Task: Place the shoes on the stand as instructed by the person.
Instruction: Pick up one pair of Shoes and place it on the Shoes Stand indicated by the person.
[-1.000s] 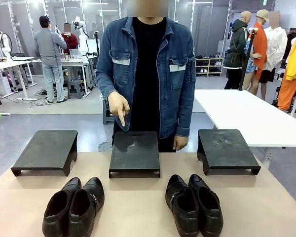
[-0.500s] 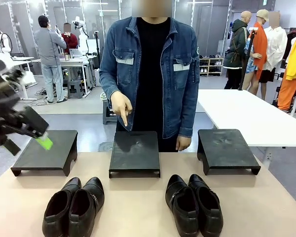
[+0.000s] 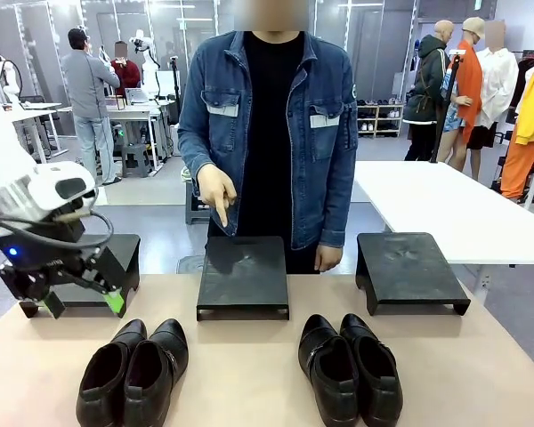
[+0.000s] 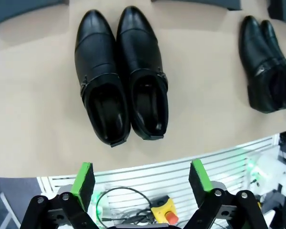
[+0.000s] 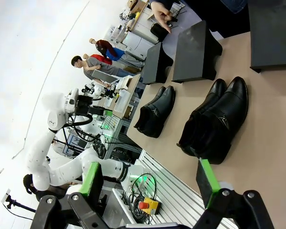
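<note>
Left pincer (image 3: 83,302) open near tabletop's (image 3: 249,374) left edge, right pincer (image 5: 150,167) open, hand (image 3: 215,191) pointing at middle stand (image 3: 243,276), shoes (image 3: 133,369) along near edge.

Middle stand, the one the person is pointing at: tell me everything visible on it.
The middle stand is a low dark grey platform: flat square matte top with faint scuffs, short legs at the corners, open beneath. It sits level on the tan table near its far edge, nothing on it. The person's hand points a finger down over its far left part; contact can't be told.
</note>
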Action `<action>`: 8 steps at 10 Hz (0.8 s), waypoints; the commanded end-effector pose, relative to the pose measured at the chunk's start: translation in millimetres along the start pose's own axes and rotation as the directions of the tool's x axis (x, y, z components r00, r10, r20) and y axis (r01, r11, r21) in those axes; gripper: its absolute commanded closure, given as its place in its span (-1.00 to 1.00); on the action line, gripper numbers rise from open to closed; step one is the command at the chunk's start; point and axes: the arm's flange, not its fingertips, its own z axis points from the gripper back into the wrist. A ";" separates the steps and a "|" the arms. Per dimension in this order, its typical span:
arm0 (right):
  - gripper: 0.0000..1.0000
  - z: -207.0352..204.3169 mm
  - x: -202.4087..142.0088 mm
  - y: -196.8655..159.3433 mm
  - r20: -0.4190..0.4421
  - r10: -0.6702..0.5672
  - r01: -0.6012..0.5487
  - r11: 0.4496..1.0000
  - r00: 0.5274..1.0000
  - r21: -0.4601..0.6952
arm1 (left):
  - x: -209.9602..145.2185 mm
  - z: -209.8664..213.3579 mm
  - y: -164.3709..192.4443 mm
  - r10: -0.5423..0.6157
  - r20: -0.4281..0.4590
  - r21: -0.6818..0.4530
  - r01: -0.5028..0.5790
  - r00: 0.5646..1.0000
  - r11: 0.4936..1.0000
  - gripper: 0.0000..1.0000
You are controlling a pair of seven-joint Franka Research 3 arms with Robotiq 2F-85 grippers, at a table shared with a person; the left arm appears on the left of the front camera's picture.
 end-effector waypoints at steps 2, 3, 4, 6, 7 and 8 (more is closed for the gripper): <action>-1.00 0.8 0.6 0.5 0.005 0.020 -0.020 1.000 1.000 0.008 | 1.9 -40.8 -3.2 0.105 0.014 0.004 -0.105 0.994 0.994 -1.00; -1.00 0.8 0.6 0.5 0.005 0.020 -0.020 1.000 1.000 0.008 | 2.2 -55.7 -2.8 0.135 0.008 0.021 -0.135 0.991 0.991 -1.00; -1.00 0.8 0.6 0.5 0.005 0.020 -0.020 1.000 1.000 0.008 | 1.8 -68.2 -2.4 0.157 0.007 0.033 -0.157 0.988 0.987 -1.00; -1.00 0.8 0.6 0.5 0.005 0.020 -0.020 1.000 1.000 0.008 | 6.0 -90.5 -3.5 0.154 0.034 0.066 -0.156 0.987 0.986 -1.00; -1.00 0.8 0.6 0.5 0.005 0.020 -0.020 1.000 1.000 0.008 | 7.7 -101.0 -3.7 0.159 0.031 0.081 -0.161 0.987 0.984 -1.00; -1.00 0.8 0.6 0.5 0.005 0.020 -0.020 1.000 1.000 0.008 | 7.6 -112.4 -3.4 0.174 0.022 0.104 -0.176 0.984 0.979 -1.00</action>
